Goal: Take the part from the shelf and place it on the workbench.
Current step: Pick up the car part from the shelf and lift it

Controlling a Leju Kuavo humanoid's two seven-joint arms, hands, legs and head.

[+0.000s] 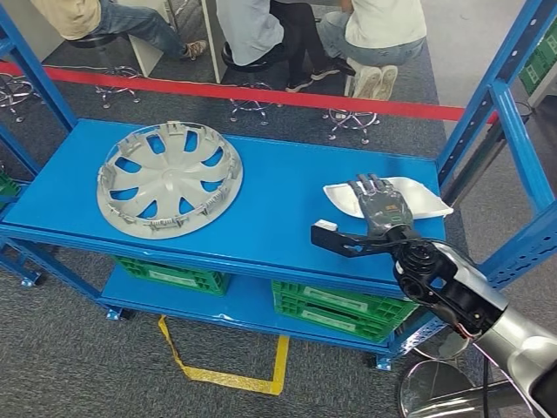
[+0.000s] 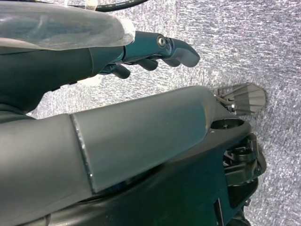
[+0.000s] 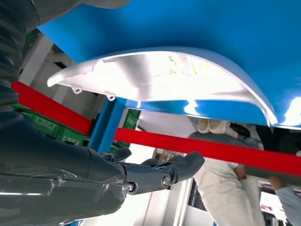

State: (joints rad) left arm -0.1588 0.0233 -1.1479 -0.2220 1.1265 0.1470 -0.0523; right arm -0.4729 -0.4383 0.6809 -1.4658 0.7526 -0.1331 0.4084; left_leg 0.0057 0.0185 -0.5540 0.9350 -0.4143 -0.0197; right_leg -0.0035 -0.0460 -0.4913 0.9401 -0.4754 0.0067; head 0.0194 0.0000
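A white curved plastic part [image 1: 430,198] lies at the right end of the blue shelf's top board [image 1: 282,200]. My right hand [image 1: 383,205] is stretched over the part's near left portion, fingers extended and holding nothing. The right wrist view shows the white part [image 3: 160,80] against the blue board, with a gap between it and the fingers [image 3: 167,175] of my right hand [image 3: 142,174]. A silver hubcap [image 1: 170,178] lies flat on the left half of the same board. My left hand [image 2: 156,52] hangs over the grey floor, fingers loose and holding nothing.
Blue shelf uprights [image 1: 499,113] stand close to the right of my arm. Green crates [image 1: 335,309] sit on the lower board. Behind the shelf runs a red barrier belt [image 1: 263,91], and people sit on stools beyond it. Yellow tape [image 1: 230,376] marks the carpet in front.
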